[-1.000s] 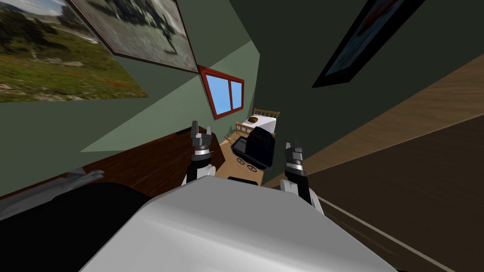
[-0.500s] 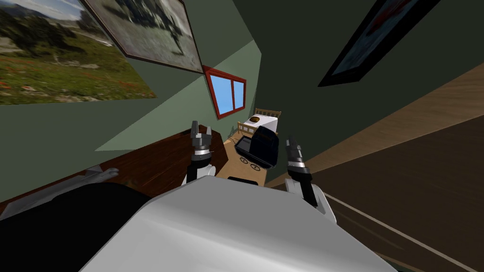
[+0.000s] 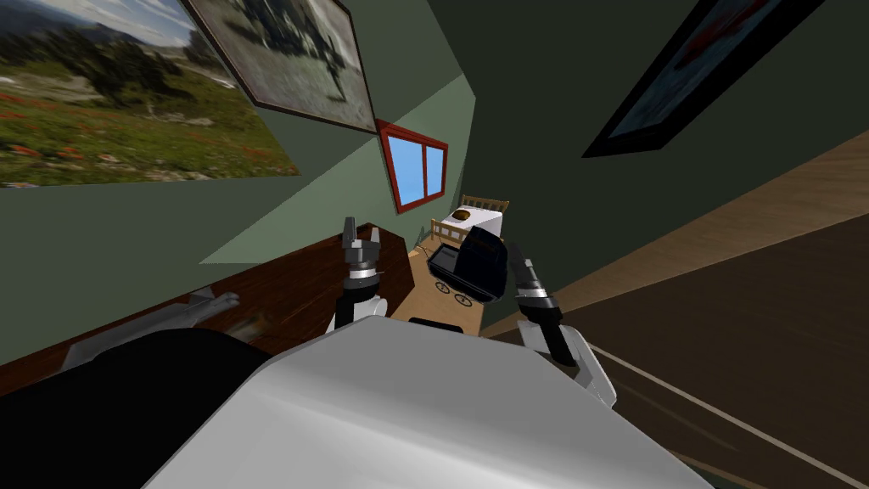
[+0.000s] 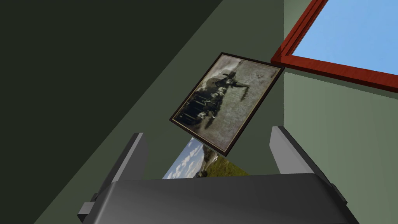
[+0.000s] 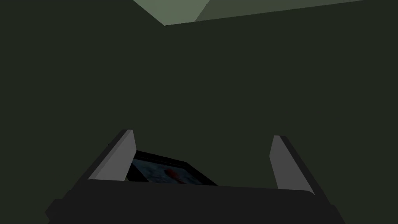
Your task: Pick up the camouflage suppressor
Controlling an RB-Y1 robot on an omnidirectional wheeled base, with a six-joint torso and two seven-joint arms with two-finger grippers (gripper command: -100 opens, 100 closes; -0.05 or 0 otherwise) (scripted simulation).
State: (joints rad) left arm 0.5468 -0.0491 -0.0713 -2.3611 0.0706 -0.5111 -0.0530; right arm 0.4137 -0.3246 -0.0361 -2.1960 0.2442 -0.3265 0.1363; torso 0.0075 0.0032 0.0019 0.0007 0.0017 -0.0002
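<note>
Your left gripper (image 3: 349, 229) hangs above the far end of the dark wood surface (image 3: 288, 284), its fingers apart and holding nothing. Your right gripper (image 3: 514, 253) is raised beside the black baby carriage (image 3: 471, 259), fingers likewise apart and empty. The camouflage suppressor (image 3: 252, 323) looks to be the small mottled brown piece lying on the surface at the robot's left side, just beside a long pale grey object (image 3: 204, 304) and well apart from both grippers.
</note>
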